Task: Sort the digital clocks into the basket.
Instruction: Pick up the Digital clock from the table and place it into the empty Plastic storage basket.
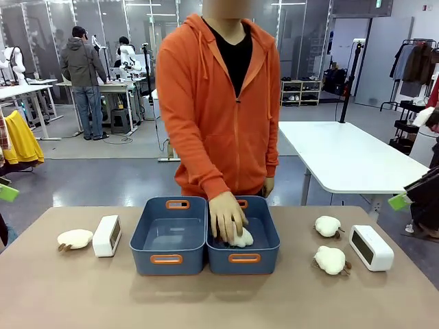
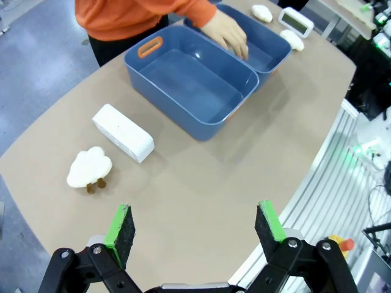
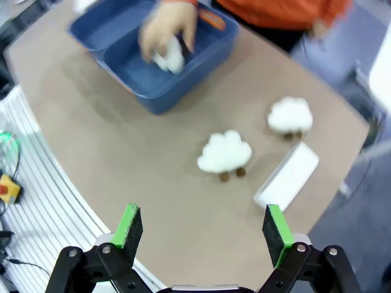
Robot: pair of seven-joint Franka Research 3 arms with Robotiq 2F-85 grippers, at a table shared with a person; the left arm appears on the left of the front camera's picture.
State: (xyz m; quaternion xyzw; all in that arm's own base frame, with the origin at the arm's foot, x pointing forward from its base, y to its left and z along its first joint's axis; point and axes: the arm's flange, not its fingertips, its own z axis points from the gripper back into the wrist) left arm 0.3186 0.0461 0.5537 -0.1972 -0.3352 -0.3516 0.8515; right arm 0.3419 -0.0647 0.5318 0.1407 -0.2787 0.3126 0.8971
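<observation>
Two white digital clocks lie on the table: one (image 1: pixel 106 236) left of the baskets, one (image 1: pixel 371 247) at the far right. Two dark blue baskets adjoin at the table's middle; the left one (image 1: pixel 140 236) holds nothing. A person's hand (image 1: pixel 226 216) presses a cream plush (image 1: pixel 242 238) into the right one (image 1: pixel 271 236). My left gripper (image 2: pixel 197 232) hangs open above the table, the left clock (image 2: pixel 122 132) ahead of it. My right gripper (image 3: pixel 204 235) is open too, high over the right clock (image 3: pixel 287 177).
A plush toy (image 1: pixel 75 238) lies beside the left clock, two more (image 1: pixel 328 225) (image 1: pixel 331 260) beside the right clock. The person in an orange hoodie stands at the far edge behind the baskets. Bare tabletop runs along the near side.
</observation>
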